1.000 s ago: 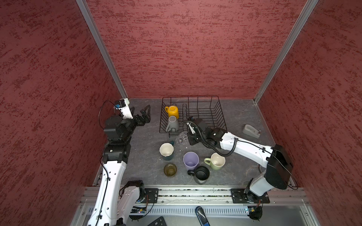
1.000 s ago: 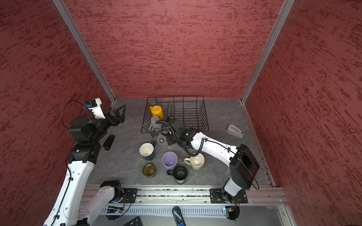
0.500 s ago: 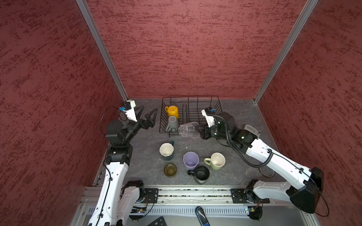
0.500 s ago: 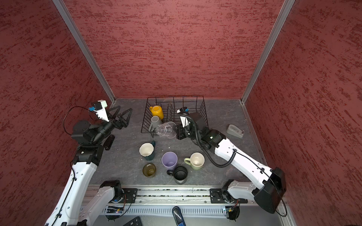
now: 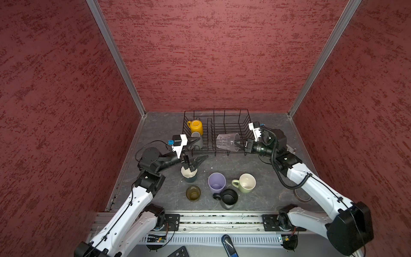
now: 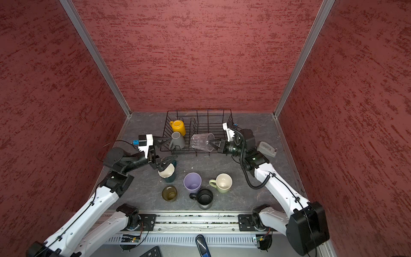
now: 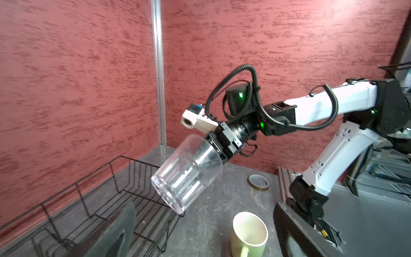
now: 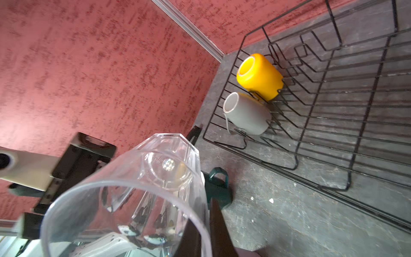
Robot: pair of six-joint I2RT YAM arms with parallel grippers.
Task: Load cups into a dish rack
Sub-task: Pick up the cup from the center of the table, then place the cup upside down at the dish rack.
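Cups are in three places around the dish rack, the black wire one that stands on the grey table close to the back wall. Two cups are inside the rack at its left end. The yellow mug is in the far corner, and the grey mug is just in front of it. The clear glass is over the front part of the rack, about in the middle of its length. It is tilted on its side, with the base toward the grey mug and the mouth toward the rack's right end. The right gripper is closed on the rim of this glass, one finger inside and one outside. I cannot tell whether the base of the glass touches the wires.

Five cups stand upright on the table in front of the rack. The teal mug is the nearest one, close to the rack's front left corner. Farther from the rack are the lilac tumbler and, to its right, the pale green mug. The amber glass and the black mug are the farthest from the rack.

The left gripper hangs over the teal mug with its jaws wide apart. One finger is above the mug's mouth, and it does not touch the rim.

A grey tape dispenser lies beside the right end of the rack. A roll of tape lies well in front of that end, next to the right arm.
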